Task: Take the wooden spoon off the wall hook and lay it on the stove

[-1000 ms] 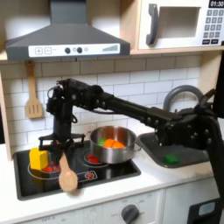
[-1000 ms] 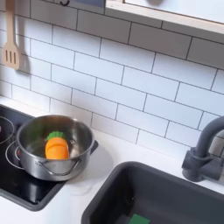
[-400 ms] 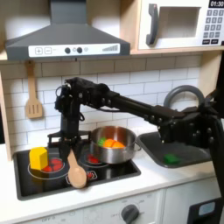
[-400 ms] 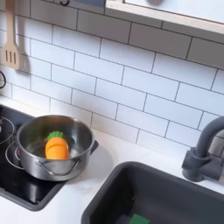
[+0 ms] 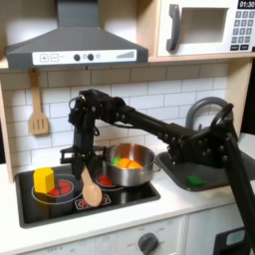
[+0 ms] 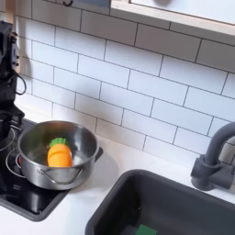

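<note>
From my remote seat I see the stove (image 5: 129,198) in the first exterior view, the gripper (image 5: 82,164) pointing down over it and pinching the handle of the wooden spoon (image 5: 90,187), whose bowl rests tilted on the cooktop beside the pot (image 5: 129,164).

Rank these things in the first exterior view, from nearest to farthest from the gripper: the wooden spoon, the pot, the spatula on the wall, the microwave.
1. wooden spoon, just under the gripper
2. pot, to its right
3. spatula, upper left, on the wall
4. microwave, top right
</note>
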